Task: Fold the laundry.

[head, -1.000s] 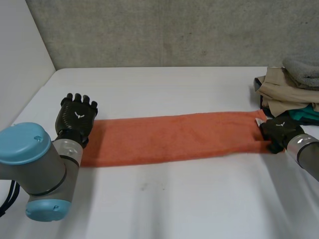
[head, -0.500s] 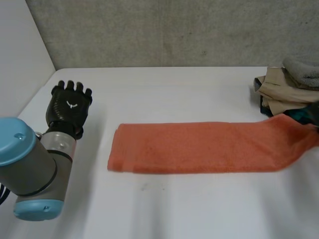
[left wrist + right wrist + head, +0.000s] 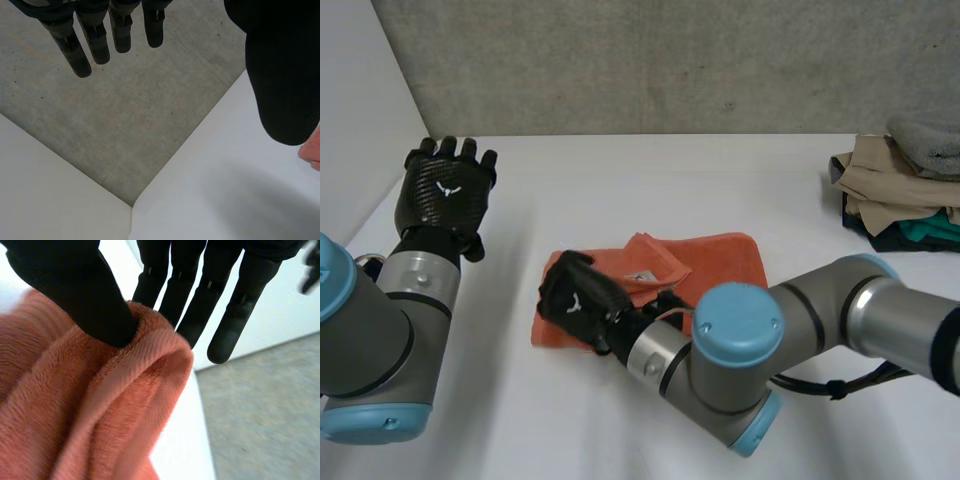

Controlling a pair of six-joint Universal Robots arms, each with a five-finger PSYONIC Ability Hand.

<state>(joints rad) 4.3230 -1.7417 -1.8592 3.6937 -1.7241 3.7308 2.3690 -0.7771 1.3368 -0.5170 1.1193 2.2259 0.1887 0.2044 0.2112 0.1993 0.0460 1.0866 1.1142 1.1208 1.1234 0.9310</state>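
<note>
An orange towel (image 3: 720,265) lies doubled over near the middle of the white table (image 3: 670,170), its top layer rumpled towards the left end. My right arm reaches across it, and my right hand (image 3: 575,300) is moving above the towel's left end. In the right wrist view its thumb (image 3: 75,300) pinches a fold of the orange towel (image 3: 75,415) against the fingers. My left hand (image 3: 445,195) is raised off the cloth at the back left with fingers (image 3: 95,40) straight and spread. A bit of the orange towel (image 3: 312,150) shows beside its thumb.
A pile of unfolded clothes (image 3: 905,190) in beige, grey and teal sits at the table's right edge. A grey wall runs behind the table and a white panel stands along its left side.
My right hand has carried the towel's right end across to the left end, doubling the towel. My left hand has risen at the back left.
</note>
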